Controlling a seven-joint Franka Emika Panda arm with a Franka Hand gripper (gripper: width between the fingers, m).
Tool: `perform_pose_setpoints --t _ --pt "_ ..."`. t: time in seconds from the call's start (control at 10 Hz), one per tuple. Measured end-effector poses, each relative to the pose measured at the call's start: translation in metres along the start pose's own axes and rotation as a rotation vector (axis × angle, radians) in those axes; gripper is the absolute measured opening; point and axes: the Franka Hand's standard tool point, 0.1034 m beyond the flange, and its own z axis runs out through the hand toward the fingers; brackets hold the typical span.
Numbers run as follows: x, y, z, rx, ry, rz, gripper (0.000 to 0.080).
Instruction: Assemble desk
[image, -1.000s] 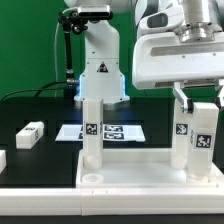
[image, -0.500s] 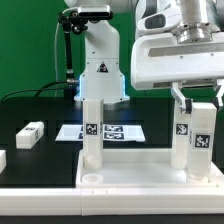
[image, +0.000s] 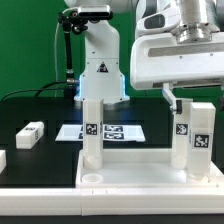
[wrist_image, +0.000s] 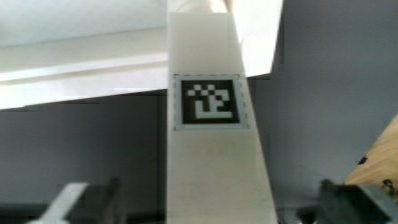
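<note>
Since half a second before, the pincer (image: 194, 100) had let go: its fingers (image: 168, 95), which had been pressed on the top of the leg, now stood clear of it with a gap showing on the exterior view's left. From where I stood, the desk top (image: 135, 172) was the biggest thing, lying flat on the table below the pincer with its raised rim up. Right under the pincer, and between its open fingers, the leg (image: 190, 140) stood upright in a corner socket of that top. The wrist view agreed, showing the leg (wrist_image: 210, 160) running up the middle with dark fingers (wrist_image: 80, 200) parted on either side and touching nothing. A second leg (image: 92, 130) stood upright in another corner, well away from the pincer toward the exterior view's left. Behind it, farther from the pincer, lay the marker board (image: 125, 131). Farther off still on that side, a loose leg (image: 30, 133) lay on its side on the dark table. Smallest was the tag (wrist_image: 210, 100) on the leg's face, square to the wrist camera. I judged the step to be fitting this leg, just released. Whether it was fully home I could not tell. The next move would call for a straight lift clear of the leg without knocking it, or a fresh grip to turn it more.
</note>
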Motion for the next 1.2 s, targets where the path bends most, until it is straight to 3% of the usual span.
perform_pose_setpoints --t 0.1,0.7,0.8,1.0,1.2 --pt "0.000 0.000 0.000 0.000 0.000 -0.001 0.0632" --pt "0.000 0.000 0.000 0.000 0.000 -0.017 0.0649" --pt "0.000 0.004 0.001 -0.011 -0.038 -0.035 0.0649" --pt "0.026 0.017 -0.010 -0.021 -0.076 -0.036 0.0649" --pt "0.024 0.019 -0.006 -0.050 -0.240 -0.026 0.0649"
